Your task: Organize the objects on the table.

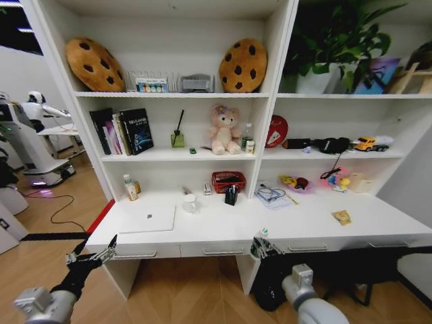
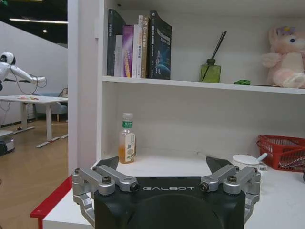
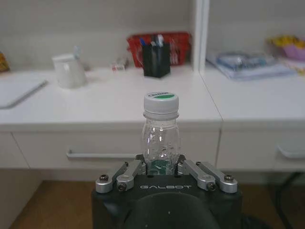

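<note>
Clear plastic bottle point(image 3: 160, 138), green-white cap, upright in right gripper point(image 3: 160, 168)

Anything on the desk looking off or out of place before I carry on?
Nothing spilled or damaged. A tan snack packet lies loose and askew on the table, right side. The right pincer grips an empty clear bottle off the front edge; the left pincer is open.
</note>
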Controlling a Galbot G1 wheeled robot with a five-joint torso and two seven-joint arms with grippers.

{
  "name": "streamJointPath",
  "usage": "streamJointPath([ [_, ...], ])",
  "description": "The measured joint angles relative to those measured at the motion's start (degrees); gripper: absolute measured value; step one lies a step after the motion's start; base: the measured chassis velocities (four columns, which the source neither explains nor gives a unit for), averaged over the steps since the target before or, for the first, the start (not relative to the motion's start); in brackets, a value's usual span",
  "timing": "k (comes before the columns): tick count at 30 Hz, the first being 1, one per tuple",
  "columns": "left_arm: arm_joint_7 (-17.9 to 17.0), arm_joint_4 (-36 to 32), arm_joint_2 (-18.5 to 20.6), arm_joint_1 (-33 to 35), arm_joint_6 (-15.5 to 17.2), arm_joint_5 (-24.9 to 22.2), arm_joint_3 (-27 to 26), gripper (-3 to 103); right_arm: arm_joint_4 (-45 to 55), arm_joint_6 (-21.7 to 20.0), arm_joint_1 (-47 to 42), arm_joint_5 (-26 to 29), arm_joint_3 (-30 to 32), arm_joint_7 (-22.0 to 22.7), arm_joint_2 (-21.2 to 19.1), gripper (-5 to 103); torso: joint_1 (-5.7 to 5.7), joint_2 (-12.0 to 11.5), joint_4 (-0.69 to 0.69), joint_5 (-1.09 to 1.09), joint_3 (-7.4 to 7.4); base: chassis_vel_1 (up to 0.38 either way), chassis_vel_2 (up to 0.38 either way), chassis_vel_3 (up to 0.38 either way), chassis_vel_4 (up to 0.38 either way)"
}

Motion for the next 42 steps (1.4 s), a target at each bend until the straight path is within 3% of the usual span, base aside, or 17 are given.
streamJointPath([
  [2,0.0,0.0,0.0,0.0,0.0,0.0,0.0,100,-4.6,-0.6,0.2,0.6,0.3,0.1,1.0,24,0.01,0.0,-0.03,0.05,0.0,-0.001,-0.054,-0.049,0.004],
  [5,0.0,0.0,0.0,0.0,0.0,0.0,0.0,100,-19.2,-0.7,2.7,-1.4,0.8,-2.2,2.4,24,0.12,-0.1,0.03,0.04,0.04,-0.057,0.012,0.062,-0.028],
  [7,0.0,0.0,0.0,0.0,0.0,0.0,0.0,100,-21.2,-0.7,3.2,-2.1,0.8,-2.6,2.7,24,0.13,-0.1,0.04,0.07,0.04,-0.042,0.055,0.104,-0.02],
  [10,0.0,0.0,0.0,0.0,0.0,0.0,0.0,100,-31.9,0.9,4.4,-8.3,0.7,-3.9,4.8,24,0.13,-0.1,0.03,0.05,0.04,-0.034,0.066,0.06,-0.026],
  [16,0.0,0.0,0.0,0.0,0.0,0.0,0.0,100,-42.5,4.1,6.4,-15.4,1.8,-6.4,6.8,24,0.05,0.0,0.02,0.05,0.02,0.0,0.0,0.0,0.0],
  [28,0.0,0.0,0.0,0.0,0.0,0.0,0.0,100,-43.8,4.0,9.9,-14.1,2.6,-8.9,5.8,24,0.07,0.0,0.04,0.04,0.02,-0.029,-0.024,0.036,0.028],
  [42,0.0,0.0,0.0,0.0,0.0,0.0,0.0,100,-42.8,6.6,8.7,-13.4,2.6,-9.0,4.6,24,0.07,0.0,0.04,0.05,0.02,-0.204,-0.225,0.225,0.21],
])
